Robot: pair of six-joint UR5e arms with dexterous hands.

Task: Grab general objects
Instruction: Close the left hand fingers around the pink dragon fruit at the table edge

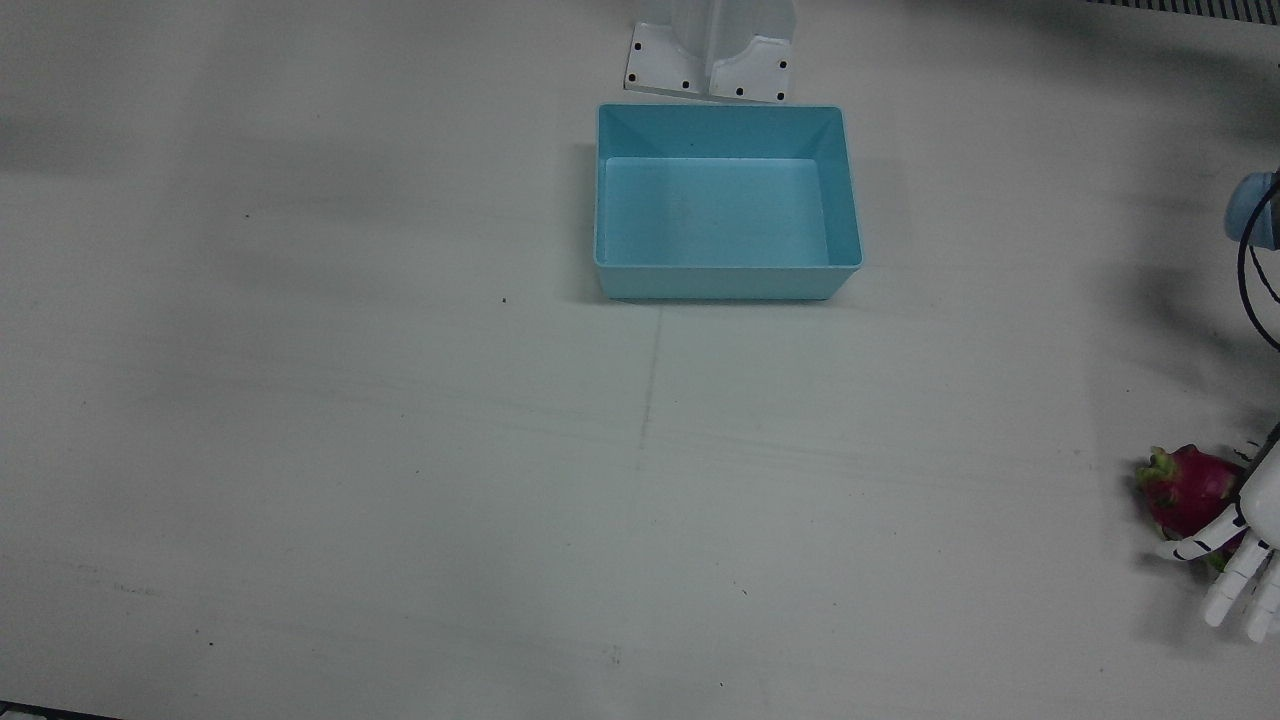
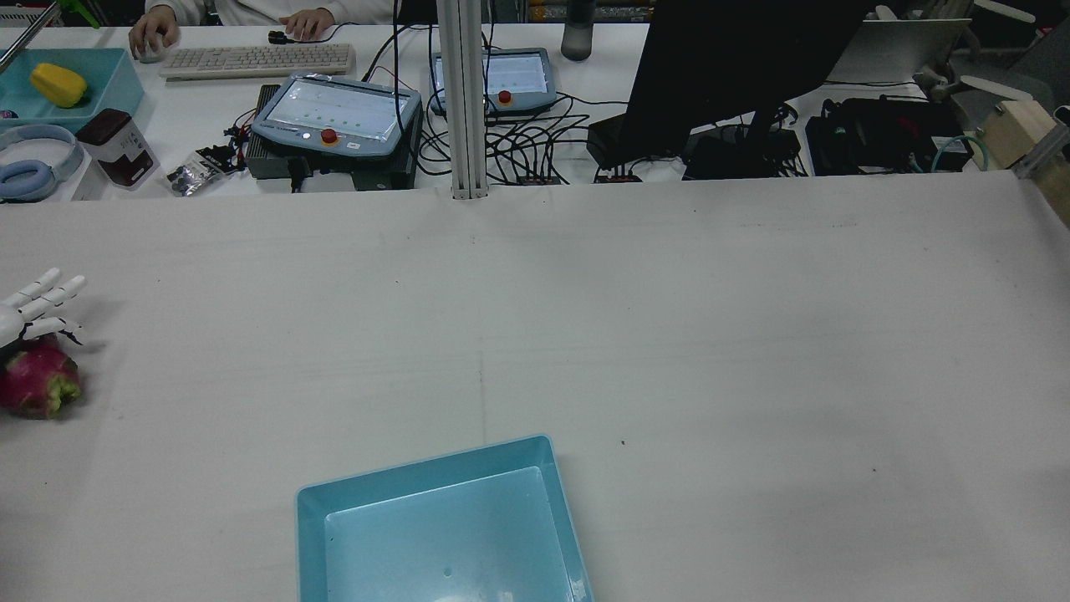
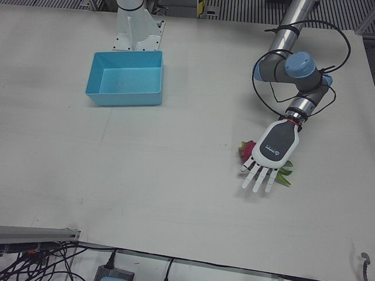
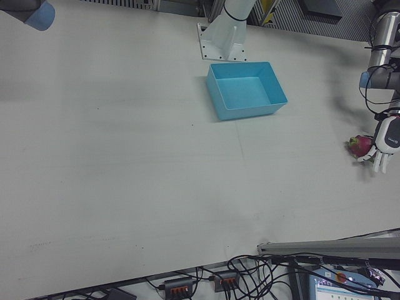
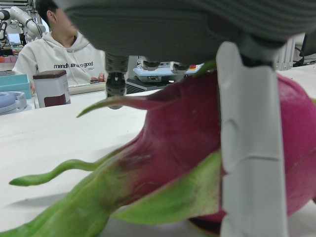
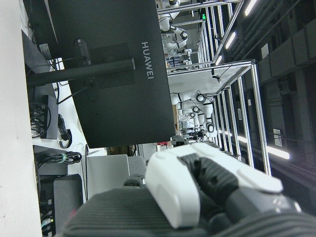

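A pink dragon fruit (image 1: 1185, 490) with green scales lies on the white table on the robot's left side. It also shows in the rear view (image 2: 38, 380) and fills the left hand view (image 5: 182, 148). My left hand (image 3: 272, 152) is lowered right over it, palm down, fingers spread and extended past it, one finger (image 5: 252, 163) resting down across its side. The hand does not close around the fruit. My right hand (image 6: 197, 192) shows only in its own view, raised and facing a monitor; its fingers look partly curled, its state unclear.
An empty light blue bin (image 1: 720, 285) stands near the robot's pedestal (image 1: 710, 60) at the table's middle. Beyond the far table edge are teach pendants (image 2: 334, 117), a keyboard, cables and a black monitor (image 2: 736, 67).
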